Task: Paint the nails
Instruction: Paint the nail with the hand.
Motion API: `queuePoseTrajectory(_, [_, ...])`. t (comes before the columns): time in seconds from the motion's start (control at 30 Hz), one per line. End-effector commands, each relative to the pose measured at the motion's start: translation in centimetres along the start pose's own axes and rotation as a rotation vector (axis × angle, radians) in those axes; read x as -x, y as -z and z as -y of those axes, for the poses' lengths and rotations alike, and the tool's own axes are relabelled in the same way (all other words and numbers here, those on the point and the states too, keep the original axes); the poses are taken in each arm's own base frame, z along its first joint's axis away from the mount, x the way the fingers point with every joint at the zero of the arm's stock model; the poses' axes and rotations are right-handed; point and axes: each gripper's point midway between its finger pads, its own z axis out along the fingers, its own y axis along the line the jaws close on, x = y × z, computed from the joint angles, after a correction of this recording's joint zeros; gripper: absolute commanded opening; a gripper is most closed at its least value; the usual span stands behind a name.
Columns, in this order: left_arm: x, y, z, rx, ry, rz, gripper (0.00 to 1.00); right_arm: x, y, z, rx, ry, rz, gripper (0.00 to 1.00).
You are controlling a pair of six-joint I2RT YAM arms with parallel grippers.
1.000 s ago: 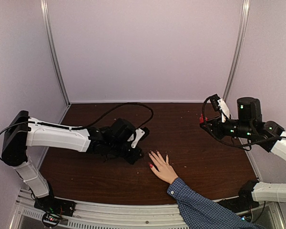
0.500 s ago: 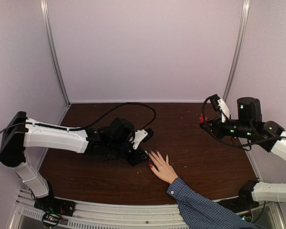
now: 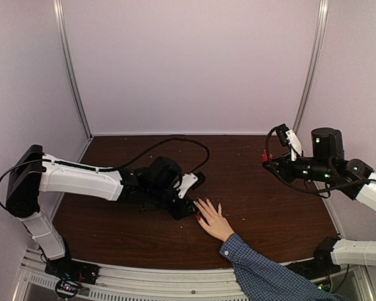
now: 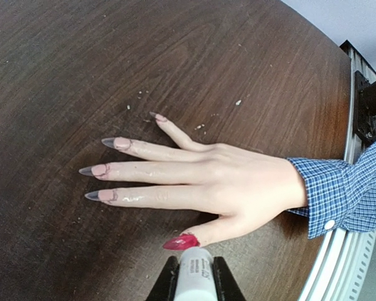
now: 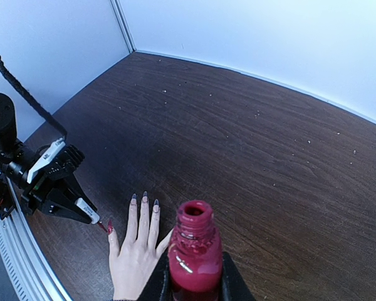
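Step in hand: thumb coat. Left claw (image 4: 194,288) pinches the white brush cap (image 4: 193,273), tip at the red thumbnail (image 4: 178,242). The hand (image 4: 238,182) lies flat by the counter's (image 4: 81,63) near edge. The other four nails (image 4: 100,170) are bare. Right claw (image 3: 267,157) clamps the open bottle (image 5: 194,248), held up over the right side. Next, probably: re-dip, then a light stroke on the index nail.
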Motion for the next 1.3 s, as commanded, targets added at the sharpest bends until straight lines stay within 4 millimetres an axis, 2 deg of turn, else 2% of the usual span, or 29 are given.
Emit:
queuePoseTrajectory(0.0, [1.2,0.0,-0.2,0.025,-0.008,0.028,0.00,0.5,0.1,0.2,-0.003,-0.001,0.017,0.00])
queuePoseTrajectory(0.53, [1.6,1.1,-3.6,0.177,0.047,0.047,0.00,0.4,0.1,0.2,-0.007,-0.001,0.016,0.00])
queuePoseTrajectory(0.77, [2.1,2.2,-3.6,0.174,0.055,0.095,0.00,0.4,0.1,0.1,-0.001,0.000,0.018,0.00])
queuePoseTrajectory(0.93, [3.0,4.4,-3.4,0.123,0.082,0.172,0.00,0.7,0.3,-0.3,0.020,0.005,0.029,0.00])
queuePoseTrajectory(1.07, [3.7,6.7,-3.9,0.094,0.121,0.234,0.00,1.0,0.3,-0.8,0.047,0.011,0.039,0.00])
queuePoseTrajectory(1.27, [4.0,9.8,-4.3,0.072,0.129,0.273,0.00,1.5,0.1,-2.2,0.135,0.018,0.054,0.00])
